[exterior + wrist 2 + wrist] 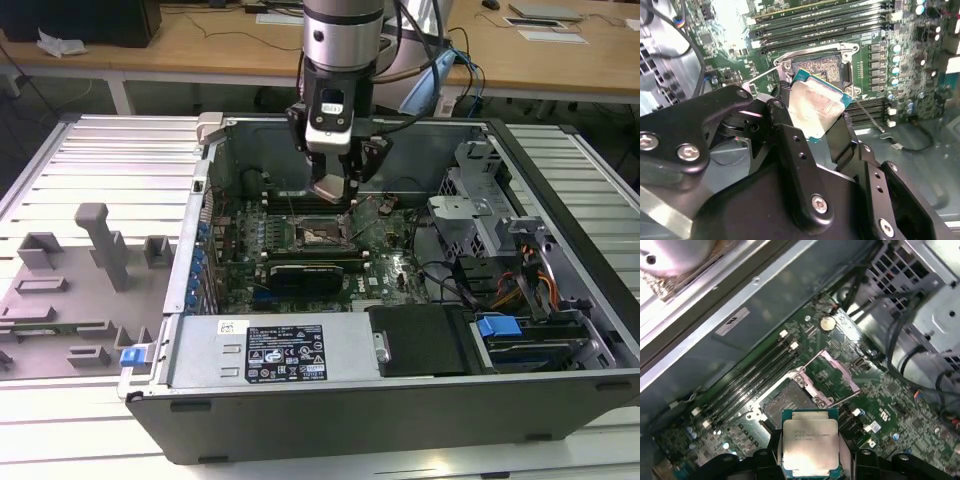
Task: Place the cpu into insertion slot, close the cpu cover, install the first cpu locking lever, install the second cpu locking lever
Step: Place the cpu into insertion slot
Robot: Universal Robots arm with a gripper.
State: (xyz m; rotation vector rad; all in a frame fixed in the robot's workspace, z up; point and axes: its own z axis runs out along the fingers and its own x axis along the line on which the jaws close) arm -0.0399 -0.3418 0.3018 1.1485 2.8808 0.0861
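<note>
My gripper point(331, 190) hangs inside the open computer case and is shut on the cpu point(330, 187), a flat square chip with a pale silver top. In the second wrist view the cpu point(815, 107) point(810, 440) sits tilted between the black fingers point(783, 122). It is held just above and slightly off the insertion slot point(318, 236) point(821, 67) point(786, 401), whose dark frame and metallic centre lie bare. The cpu cover point(836, 371) stands swung open beside the slot. Thin wire locking levers point(761, 75) stick out, released, at the slot's sides.
Long black memory slots point(830, 20) run alongside the socket, and a long black card point(305, 272) lies in front of it. The case walls point(215, 190), drive cage point(480, 210) and cables point(510, 285) hem in the board. Grey fixture blocks point(75, 285) stand at the exterior view's left.
</note>
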